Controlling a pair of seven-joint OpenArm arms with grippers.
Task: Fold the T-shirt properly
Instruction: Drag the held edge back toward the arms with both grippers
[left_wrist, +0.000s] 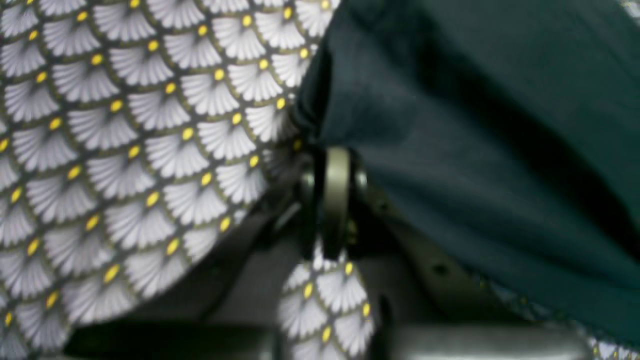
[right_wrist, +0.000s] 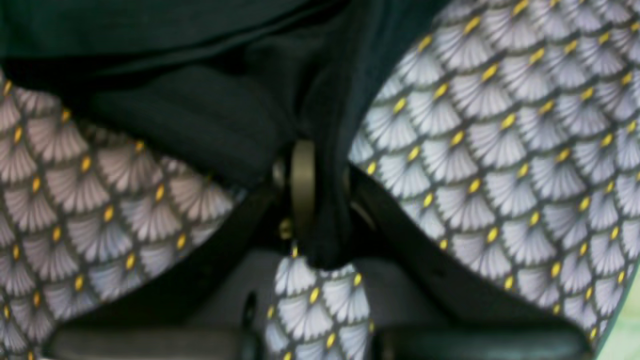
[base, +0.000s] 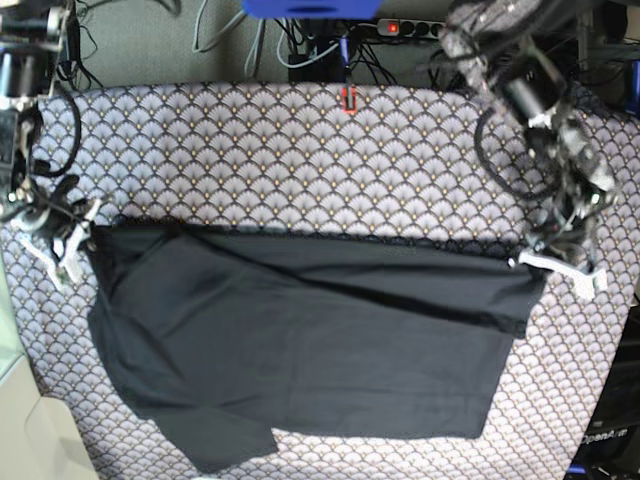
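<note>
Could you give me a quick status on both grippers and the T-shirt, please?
Left gripper shut on T-shirt edge. Right gripper shut on its opposite edge. Shirt partly folded on tablecloth. Nothing in the way.

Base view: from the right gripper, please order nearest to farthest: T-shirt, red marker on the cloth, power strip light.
1. T-shirt, in the right gripper's grip, left edge.
2. Red marker, top middle of the tablecloth.
3. Power strip light, beyond the table.

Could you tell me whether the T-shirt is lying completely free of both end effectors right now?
No, the left end effector and right end effector each pinch a T-shirt corner.
</note>
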